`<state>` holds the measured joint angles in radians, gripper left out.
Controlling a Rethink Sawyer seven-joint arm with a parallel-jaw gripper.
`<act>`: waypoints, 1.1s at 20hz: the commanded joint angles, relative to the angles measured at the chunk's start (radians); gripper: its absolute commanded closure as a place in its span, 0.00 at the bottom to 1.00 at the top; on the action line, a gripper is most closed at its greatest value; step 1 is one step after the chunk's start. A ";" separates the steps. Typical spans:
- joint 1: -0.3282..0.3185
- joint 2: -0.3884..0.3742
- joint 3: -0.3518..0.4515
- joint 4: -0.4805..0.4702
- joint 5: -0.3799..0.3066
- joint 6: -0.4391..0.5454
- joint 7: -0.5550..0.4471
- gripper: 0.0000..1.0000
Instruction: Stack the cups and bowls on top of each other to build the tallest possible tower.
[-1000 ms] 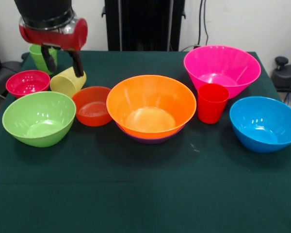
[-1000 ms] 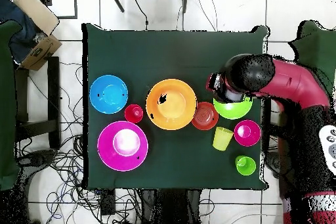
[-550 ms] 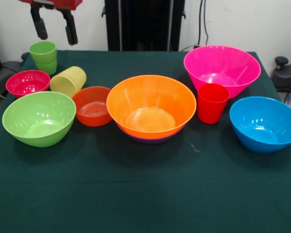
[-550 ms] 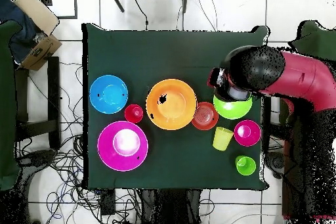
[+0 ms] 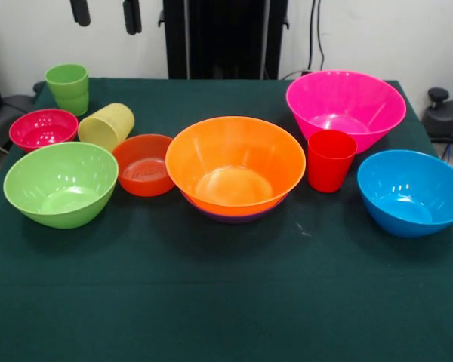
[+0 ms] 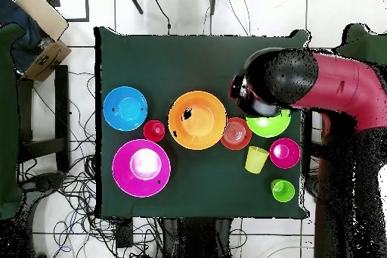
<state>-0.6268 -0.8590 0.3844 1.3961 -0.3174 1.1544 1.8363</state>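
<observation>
The gripper (image 5: 106,13) is now higher than half a second ago: in the front view only its two black fingertips (image 5: 81,12) show at the top edge, spread apart with nothing between them. One second ago it stood lower, over the lime-green bowl. In the overhead view the red arm (image 6: 332,92) has hardly moved sideways, and its black head covers part of the lime-green bowl (image 5: 61,183).

The things on the green table (image 5: 226,302) have not moved. The yellow cup lies on its side, touching the small red-orange bowl (image 5: 144,164) and just beside the lime-green bowl. The magenta small bowl (image 5: 43,128) stands beside the yellow cup, and the green cup (image 5: 68,88) stands upright behind it, near the table's corner.

The tower is only two bowls for now: the orange bowl (image 5: 235,166) sits nested in the purple bowl (image 5: 234,217), of which only a thin rim shows below. It stands in the middle of the table. The red cup (image 5: 331,160) stands upright between the pink bowl (image 5: 346,108) and the blue bowl (image 5: 412,191), close to both. Pink, blue and lime-green bowls are all apart from the tower, each alone on the cloth.
</observation>
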 commanded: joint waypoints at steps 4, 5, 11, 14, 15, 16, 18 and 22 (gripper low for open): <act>0.048 0.002 0.005 0.169 -0.023 0.021 -0.063 0.00; 0.052 -0.002 0.002 0.177 -0.023 0.016 -0.057 0.00; 0.067 -0.018 -0.012 0.226 -0.026 -0.041 -0.009 0.00; 0.071 -0.022 -0.017 0.240 -0.025 -0.059 0.013 0.00; 0.073 -0.023 -0.018 0.243 -0.024 -0.064 0.021 0.00; 0.076 -0.023 -0.020 0.244 -0.023 -0.066 0.030 0.00; 0.083 -0.026 -0.023 0.249 -0.024 -0.071 0.042 0.00; 0.098 -0.027 -0.030 0.251 -0.027 -0.082 0.062 0.00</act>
<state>-0.5725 -0.8894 0.3766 1.5502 -0.3174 1.1540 1.8363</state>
